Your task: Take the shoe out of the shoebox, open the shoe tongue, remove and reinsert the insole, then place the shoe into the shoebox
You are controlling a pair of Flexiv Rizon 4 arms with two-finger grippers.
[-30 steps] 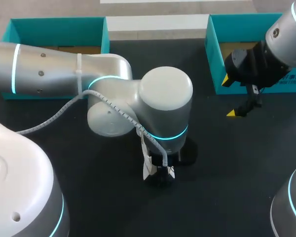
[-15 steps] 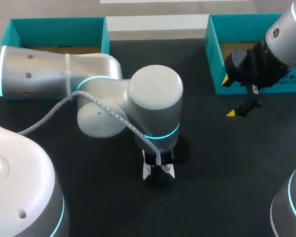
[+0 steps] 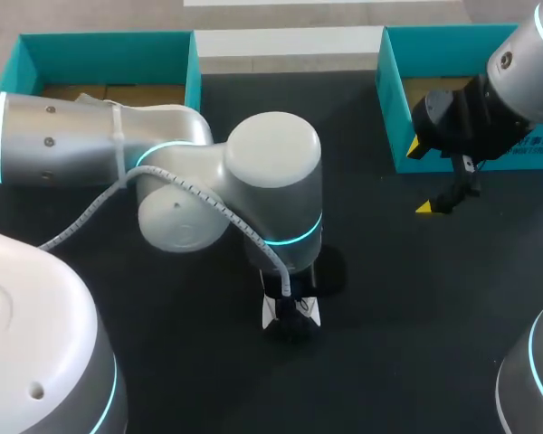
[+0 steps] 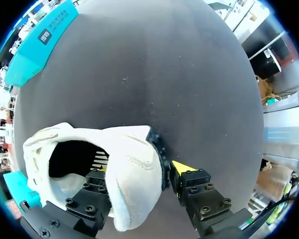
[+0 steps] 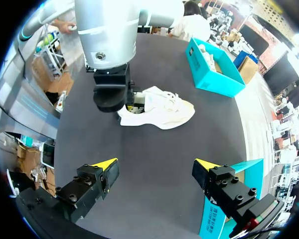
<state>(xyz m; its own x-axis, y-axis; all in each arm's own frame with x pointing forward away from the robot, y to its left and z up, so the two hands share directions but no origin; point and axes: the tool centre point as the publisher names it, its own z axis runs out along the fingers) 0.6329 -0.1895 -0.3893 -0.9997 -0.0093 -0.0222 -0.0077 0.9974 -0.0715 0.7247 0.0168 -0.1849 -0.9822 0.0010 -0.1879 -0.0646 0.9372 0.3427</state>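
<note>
1. The black table (image 3: pixel 416 298) carries the shoe, which stands upright near the middle of the table.
2. The left arm (image 3: pixel 271 181) comes in from the side and stands straight above the shoe. From the head view it hides nearly all of it.
3. The right arm (image 3: pixel 525 72) hangs well apart from the shoe, over the near wall of one box.
4. Two teal shoeboxes sit at the far edge, both well away from the shoe. The left box (image 3: pixel 109 45) is beyond the left arm and the right box (image 3: pixel 394 99) is under the right arm.
5. The white shoe (image 4: pixel 132 159) rests on the table, outside both boxes. Its opening gapes toward the left wrist camera and its laces show in the right wrist view.
6. The left pincer (image 4: pixel 139 170) is pinching the shoe at its collar. One finger is inside the opening and the other is pressed against the outer wall.
7. The right pincer (image 5: pixel 154 167) is spread wide with nothing between its fingers. It points toward the shoe across bare table.
</note>
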